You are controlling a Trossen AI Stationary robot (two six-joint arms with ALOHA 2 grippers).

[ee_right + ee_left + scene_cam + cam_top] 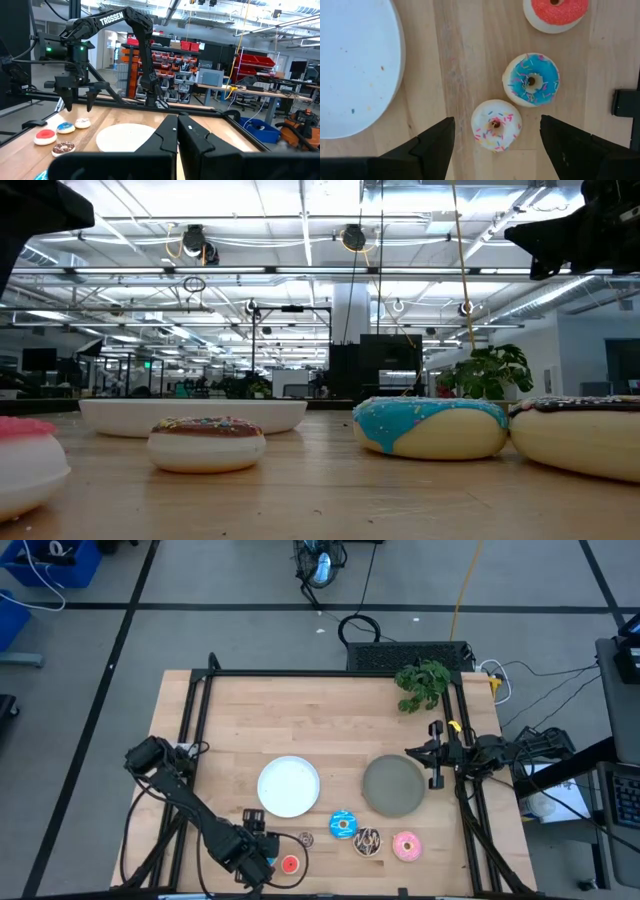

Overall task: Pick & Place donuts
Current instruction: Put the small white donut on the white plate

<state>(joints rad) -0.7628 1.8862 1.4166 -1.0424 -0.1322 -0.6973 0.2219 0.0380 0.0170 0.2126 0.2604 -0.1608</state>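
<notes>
My left gripper [496,120] is open and points down over the small donuts near the table's near edge [258,845]. Its fingers stand on either side of the small white-pink donut [496,125] without touching it. The small blue donut [531,80] and the small red donut [555,12] lie flat just beyond it. The small brown donut [306,838] lies to the right. The larger blue [343,825], chocolate [367,841] and pink [406,846] donuts rest flat in a row. My right gripper [177,131] is shut and waits at the table's right edge [438,753].
A white plate [289,786] and a grey plate [393,786] sit mid-table, behind the donuts. A green plant [422,683] stands at the far right corner. Black frame rails [200,720] run along the table's sides. Bare wood lies across the far half.
</notes>
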